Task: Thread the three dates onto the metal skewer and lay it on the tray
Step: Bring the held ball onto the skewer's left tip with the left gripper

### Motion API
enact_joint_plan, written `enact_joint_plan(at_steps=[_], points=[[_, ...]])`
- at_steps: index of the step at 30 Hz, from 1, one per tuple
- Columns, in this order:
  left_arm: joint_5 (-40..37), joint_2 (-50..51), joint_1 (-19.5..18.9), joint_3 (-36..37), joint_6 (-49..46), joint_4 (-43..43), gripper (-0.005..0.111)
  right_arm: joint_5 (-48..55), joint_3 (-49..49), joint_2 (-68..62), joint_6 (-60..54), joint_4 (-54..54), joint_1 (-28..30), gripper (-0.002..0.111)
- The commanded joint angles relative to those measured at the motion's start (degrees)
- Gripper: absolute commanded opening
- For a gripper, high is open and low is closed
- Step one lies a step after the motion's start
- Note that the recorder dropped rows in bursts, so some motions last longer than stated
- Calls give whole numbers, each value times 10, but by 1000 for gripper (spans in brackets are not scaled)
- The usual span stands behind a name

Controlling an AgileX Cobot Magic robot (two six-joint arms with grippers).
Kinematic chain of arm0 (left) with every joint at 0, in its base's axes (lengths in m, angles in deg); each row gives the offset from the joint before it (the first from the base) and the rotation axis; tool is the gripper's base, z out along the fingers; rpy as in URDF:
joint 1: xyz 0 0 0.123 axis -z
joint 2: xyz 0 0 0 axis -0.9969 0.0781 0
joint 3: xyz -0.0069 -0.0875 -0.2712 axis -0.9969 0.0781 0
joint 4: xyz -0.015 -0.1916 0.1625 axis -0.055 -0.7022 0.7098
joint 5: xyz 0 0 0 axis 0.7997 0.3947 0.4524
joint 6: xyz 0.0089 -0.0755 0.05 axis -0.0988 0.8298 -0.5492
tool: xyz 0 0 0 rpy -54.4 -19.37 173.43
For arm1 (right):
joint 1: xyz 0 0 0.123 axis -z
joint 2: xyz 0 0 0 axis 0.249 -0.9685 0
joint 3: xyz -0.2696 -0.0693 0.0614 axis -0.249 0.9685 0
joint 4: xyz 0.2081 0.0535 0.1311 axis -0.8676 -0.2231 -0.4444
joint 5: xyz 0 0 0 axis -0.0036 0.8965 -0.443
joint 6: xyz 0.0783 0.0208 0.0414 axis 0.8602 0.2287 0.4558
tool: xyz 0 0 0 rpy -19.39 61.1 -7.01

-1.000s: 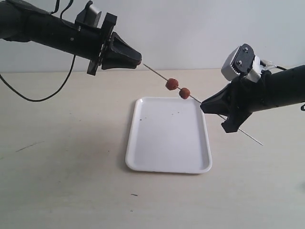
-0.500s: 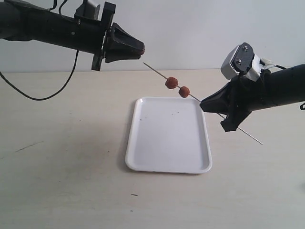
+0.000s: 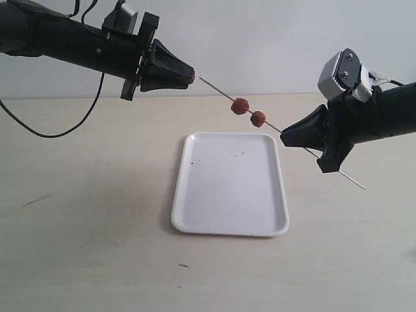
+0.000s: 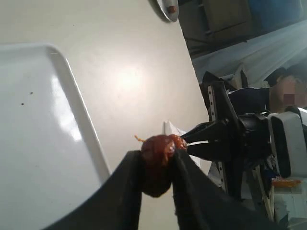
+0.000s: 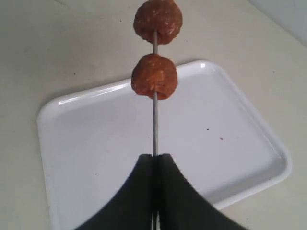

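My right gripper (image 3: 286,138) (image 5: 154,157) is shut on the metal skewer (image 3: 218,90) (image 5: 154,129), which slants up and left over the white tray (image 3: 195,221) (image 5: 91,139). Two dates (image 3: 240,106) (image 3: 258,118) sit threaded on the rod, seen large in the right wrist view (image 5: 158,21) (image 5: 154,76). The skewer's far tip stops just short of my left gripper (image 3: 191,77) (image 4: 158,158), which is shut on the third date (image 4: 157,158). The tip has not entered that date. The rod's tail (image 3: 354,182) sticks out behind my right gripper.
The tray (image 4: 38,143) lies flat on the beige table (image 3: 84,195). A black cable (image 3: 39,133) trails from the left arm at the far left. A small dish (image 4: 165,7) sits at the table's far end in the left wrist view.
My right gripper has shifted right and slightly up with the skewer and its two dates. The left gripper dropped a little, and the skewer's tip now stops just short of it.
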Motion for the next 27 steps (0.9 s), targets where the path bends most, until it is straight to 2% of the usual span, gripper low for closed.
enact_joint_plan(at_steps=[1,11,27], points=[[-1,-6,-2,0,1,-1,23,-36,-4,-12,-11,-4,3,0],[-1,-6,-2,0,2,0,23,36,-73,-77,-11,27,3,0],[-1,-6,-2,0,1,6,23,67,-109,-91,-11,47,3,0]])
